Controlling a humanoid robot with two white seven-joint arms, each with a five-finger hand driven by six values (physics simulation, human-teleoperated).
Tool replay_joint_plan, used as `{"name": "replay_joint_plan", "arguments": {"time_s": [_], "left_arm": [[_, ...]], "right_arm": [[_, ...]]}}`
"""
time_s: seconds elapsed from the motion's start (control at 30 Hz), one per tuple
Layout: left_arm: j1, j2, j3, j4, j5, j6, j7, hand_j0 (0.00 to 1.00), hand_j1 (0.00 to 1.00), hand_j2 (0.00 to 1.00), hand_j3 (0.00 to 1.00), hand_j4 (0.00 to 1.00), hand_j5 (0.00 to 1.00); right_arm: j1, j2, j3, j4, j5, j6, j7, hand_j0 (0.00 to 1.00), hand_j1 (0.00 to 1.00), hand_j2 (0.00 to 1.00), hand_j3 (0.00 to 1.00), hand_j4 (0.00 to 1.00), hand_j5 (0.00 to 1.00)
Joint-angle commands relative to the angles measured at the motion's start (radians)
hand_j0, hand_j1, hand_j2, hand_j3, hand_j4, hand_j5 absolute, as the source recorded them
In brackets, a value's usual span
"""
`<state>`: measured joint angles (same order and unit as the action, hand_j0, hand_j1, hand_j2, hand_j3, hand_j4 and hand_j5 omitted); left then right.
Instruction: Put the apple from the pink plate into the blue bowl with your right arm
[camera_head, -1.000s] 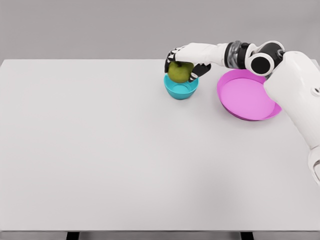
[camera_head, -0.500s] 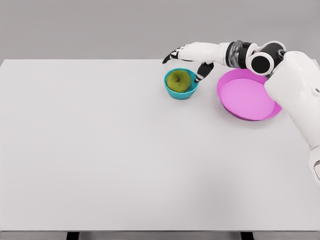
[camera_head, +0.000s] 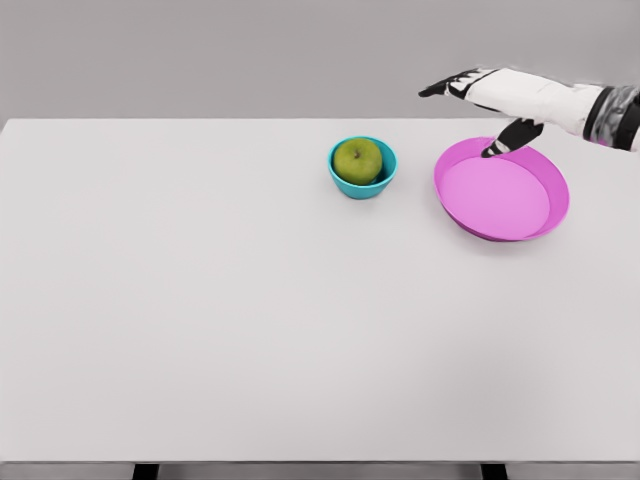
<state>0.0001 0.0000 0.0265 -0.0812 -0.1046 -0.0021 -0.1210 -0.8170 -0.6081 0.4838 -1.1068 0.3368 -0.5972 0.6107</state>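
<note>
Now the green apple (camera_head: 358, 160) sits inside the blue bowl (camera_head: 362, 184), which stands on a plain white table (camera_head: 250, 320) just left of the pink plate (camera_head: 502, 192), the two dishes apart and neither one bearing any label or writing. The right hand (camera_head: 490, 98) hovers above the plate's far rim with its fingers (camera_head: 440, 89) spread flat and holding nothing, thumb pointing down toward the plate. Behind the table is a bare grey wall (camera_head: 200, 55), and dark table legs show at the bottom edge.
</note>
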Motion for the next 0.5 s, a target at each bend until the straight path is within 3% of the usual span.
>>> {"name": "replay_joint_plan", "arguments": {"time_s": [0.0,0.07,0.13,0.47], "left_arm": [[0.000,0.000,0.000,0.000,0.000,-0.001,0.000,1.00,1.00,1.00,1.00,1.00,1.00],[0.000,0.000,0.000,0.000,0.000,0.001,0.000,1.00,1.00,1.00,1.00,1.00,1.00],[0.000,0.000,0.000,0.000,0.000,0.001,0.000,1.00,1.00,1.00,1.00,1.00,1.00],[0.000,0.000,0.001,0.000,0.000,0.001,0.000,1.00,1.00,1.00,1.00,1.00,1.00]], "right_arm": [[-0.001,-0.022,-0.080,-0.019,-0.027,-0.014,0.000,1.00,1.00,1.00,1.00,1.00,1.00],[0.127,-0.018,-0.223,-0.083,-0.027,-0.014,0.000,1.00,1.00,1.00,1.00,1.00,1.00],[0.183,-0.019,-0.267,-0.119,-0.027,-0.014,0.000,1.00,1.00,1.00,1.00,1.00,1.00],[0.222,-0.035,-0.275,-0.122,-0.027,-0.014,0.000,1.00,1.00,1.00,1.00,1.00,1.00]]}}
